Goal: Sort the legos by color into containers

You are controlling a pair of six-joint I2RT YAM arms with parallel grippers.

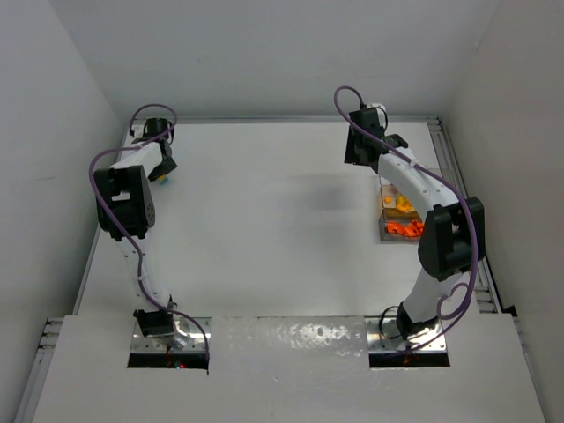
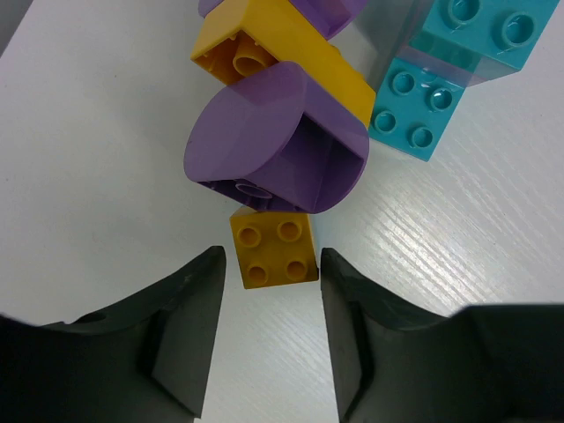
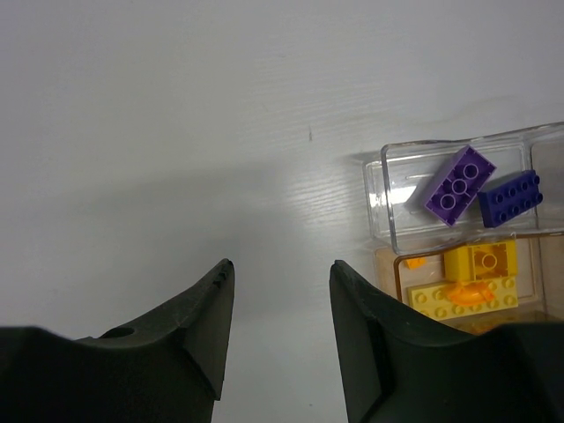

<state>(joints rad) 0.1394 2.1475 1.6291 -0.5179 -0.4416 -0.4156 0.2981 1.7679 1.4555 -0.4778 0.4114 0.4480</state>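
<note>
At the far left of the bench (image 1: 264, 238), the left tool (image 2: 270, 257) is lowered over a loose cluster of legos (image 2: 458, 35), its two dark jaws standing on either side of a small yellow brick (image 2: 274, 249). One jaw looks to be against the brick's side while a thin sliver of bench shows at the other, so I cannot tell whether the brick is pinched yet. Touching the brick's far edge is a rounded purple piece (image 2: 278, 145), with a long yellow brick (image 2: 291, 53) behind it and teal bricks (image 2: 414, 110) off to one side. Well apart, on the right side of the bench, sit the containers (image 3: 381, 198): one clear bin holds a purple brick (image 3: 458, 185) and a darker violet brick (image 3: 511, 198), the next holds yellow pieces (image 3: 480, 264), and the overhead view shows orange pieces (image 1: 405, 229) in the nearest one. The right tool (image 3: 282, 269) hovers released and empty over bare bench just beside them. The step in hand appears to be picking up the small yellow brick. The next move likely calls for a firm squeeze, a straight lift that does not drag the purple piece along, and a long carry across to the yellow bin.
</note>
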